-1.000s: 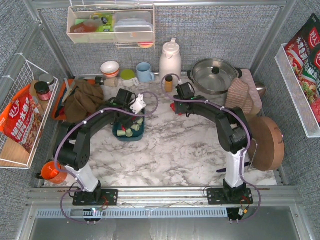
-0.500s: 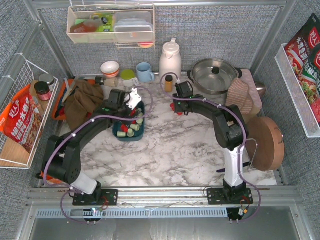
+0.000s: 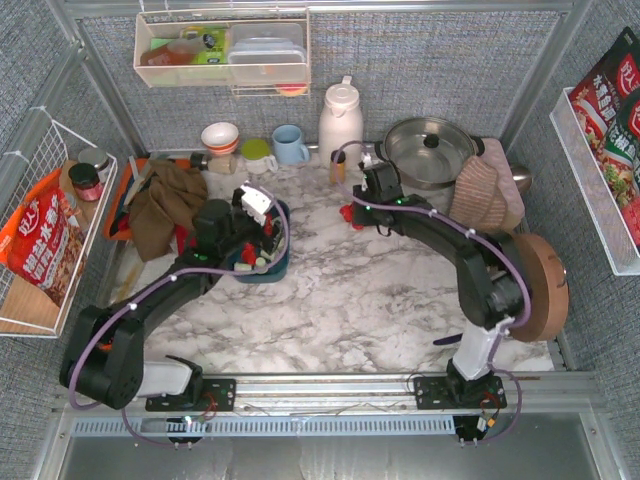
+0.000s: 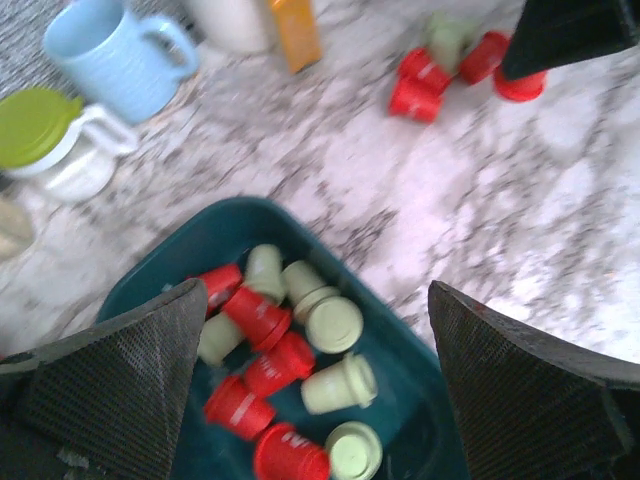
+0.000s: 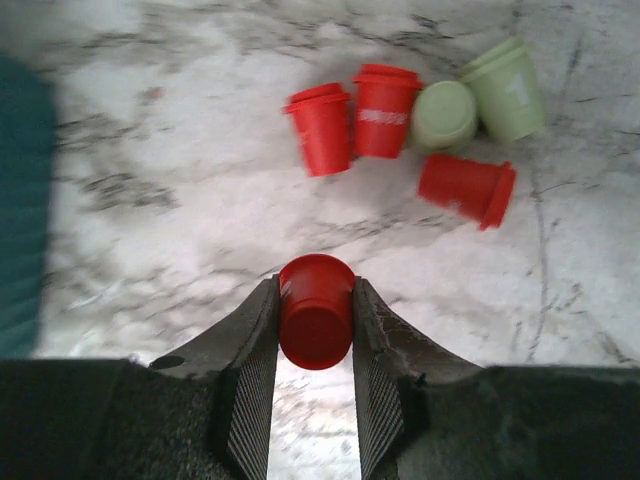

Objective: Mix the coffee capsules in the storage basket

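Marble tabletop (image 5: 150,210), 2 arms working at the far half.

Left gripper (image 4: 318,300): fingers (image 4: 120,380) spread wide and holding nothing. It hangs over the storage basket (image 4: 225,232), with 1 finger on each side of the pile in the wrist view.

Storage basket: dark teal, low walls. It sits on the marble left of centre, near the blue mug (image 4: 115,65) and the white jug with a green lid (image 4: 45,140).

Coffee capsules (image 4: 290,350) lie jumbled inside the basket, touching one another. About 5 red and 6 pale green are visible, most on their sides, and the colours are mingled.

Right gripper (image 5: 315,300): fingers closed onto a red capsule (image 5: 316,325), pinching it by its sides, its flat end toward the camera. It is off the table.

Loose capsules (image 5: 385,110): 5 on the marble just beyond the right gripper, 3 red and 2 pale green, bunched close, well apart from the basket. The basket's teal edge shows at the left margin of the right wrist view.

An amber bottle (image 4: 295,30) stands beyond the basket, toward the back wall.
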`<control>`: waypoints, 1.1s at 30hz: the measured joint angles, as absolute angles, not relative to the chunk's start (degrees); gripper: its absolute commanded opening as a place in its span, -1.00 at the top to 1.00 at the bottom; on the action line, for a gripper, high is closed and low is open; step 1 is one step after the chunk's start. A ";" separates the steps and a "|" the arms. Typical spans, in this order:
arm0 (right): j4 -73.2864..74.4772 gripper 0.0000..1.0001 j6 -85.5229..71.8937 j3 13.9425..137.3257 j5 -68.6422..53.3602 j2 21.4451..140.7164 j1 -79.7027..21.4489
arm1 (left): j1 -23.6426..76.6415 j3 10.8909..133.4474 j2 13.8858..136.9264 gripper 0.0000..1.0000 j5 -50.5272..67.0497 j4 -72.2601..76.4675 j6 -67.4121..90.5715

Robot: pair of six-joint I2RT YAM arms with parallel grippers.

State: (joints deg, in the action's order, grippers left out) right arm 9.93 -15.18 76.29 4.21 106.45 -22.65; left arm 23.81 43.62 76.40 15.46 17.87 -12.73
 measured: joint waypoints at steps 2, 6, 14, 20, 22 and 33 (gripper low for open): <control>8.23 0.79 -16.14 72.84 1.83 101.80 -23.09 | 23.97 40.29 75.85 -0.99 19.20 24.32 -11.33; 1.69 0.79 -19.57 64.77 -4.95 91.94 -24.64 | 25.28 34.89 75.77 -0.99 25.76 36.82 -9.23; -12.29 0.79 -27.20 54.17 -14.28 80.07 -30.39 | 29.45 29.15 76.05 -0.79 36.21 52.90 -10.61; -17.78 0.78 -29.56 53.01 -16.82 77.97 -33.58 | 32.53 28.32 75.61 -0.75 38.98 55.57 -13.87; -18.44 0.78 -30.02 52.80 -17.23 77.93 -34.30 | 33.06 28.25 75.53 -0.65 38.87 55.57 -14.79; -20.51 0.63 -31.92 52.77 -18.87 79.24 -36.05 | 34.15 27.62 73.34 0.07 35.64 55.57 -17.80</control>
State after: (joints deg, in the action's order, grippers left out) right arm -20.51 -31.92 52.77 -18.87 79.24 -36.05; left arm 34.15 27.62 73.34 35.64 55.57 -17.80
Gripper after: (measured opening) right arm 0.339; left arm 0.617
